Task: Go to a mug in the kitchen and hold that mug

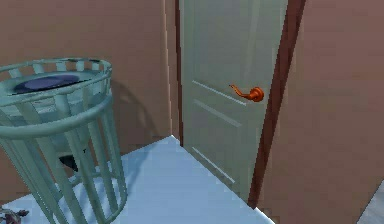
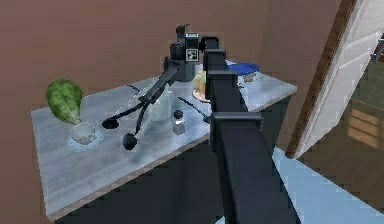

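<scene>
The dark arm (image 2: 235, 140) rises from the arm side view's bottom edge over a grey-blue countertop (image 2: 120, 165). The gripper (image 2: 120, 131) reaches down and left from its body, and its thin fingers (image 2: 130, 141) end above the counter. A pale cup-shaped thing (image 2: 160, 106) stands on the counter right behind the fingers. I cannot tell whether the gripper holds anything.
On the counter are a green leafy head (image 2: 65, 100), a clear glass thing (image 2: 85, 135), a small shaker (image 2: 179, 122) and a blue-rimmed plate (image 2: 243, 70). A white door (image 2: 350, 70) stands at the right. In the forward view, a teal slatted bin (image 1: 65, 140) stands beside a shut door (image 1: 225, 90).
</scene>
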Robot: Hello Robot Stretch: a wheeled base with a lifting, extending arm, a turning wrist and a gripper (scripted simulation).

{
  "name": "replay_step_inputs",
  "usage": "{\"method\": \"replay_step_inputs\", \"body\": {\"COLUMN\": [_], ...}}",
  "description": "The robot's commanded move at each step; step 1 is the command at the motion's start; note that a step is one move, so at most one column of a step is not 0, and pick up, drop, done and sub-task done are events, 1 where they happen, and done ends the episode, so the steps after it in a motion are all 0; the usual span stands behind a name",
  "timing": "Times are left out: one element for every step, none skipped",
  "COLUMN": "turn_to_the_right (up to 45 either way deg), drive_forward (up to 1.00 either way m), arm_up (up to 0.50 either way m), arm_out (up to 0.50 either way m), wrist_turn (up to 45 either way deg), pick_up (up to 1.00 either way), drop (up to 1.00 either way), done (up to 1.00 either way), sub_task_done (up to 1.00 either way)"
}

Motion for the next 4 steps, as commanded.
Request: {"method": "replay_step_inputs", "body": {"turn_to_the_right": [0.0, 0.0, 0.0, 0.0], "drive_forward": [0.0, 0.0, 0.0, 0.0], "arm_up": [0.0, 0.0, 0.0, -0.16], "arm_out": [0.0, 0.0, 0.0, 0.0], "wrist_turn": [45.0, 45.0, 9.0, 0.0], "pick_up": [0.0, 0.0, 0.0, 0.0], "drop": [0.0, 0.0, 0.0, 0.0], "done": [0.0, 0.0, 0.0, 0.0], "sub_task_done": [0.0, 0.0, 0.0, 0.0]}}
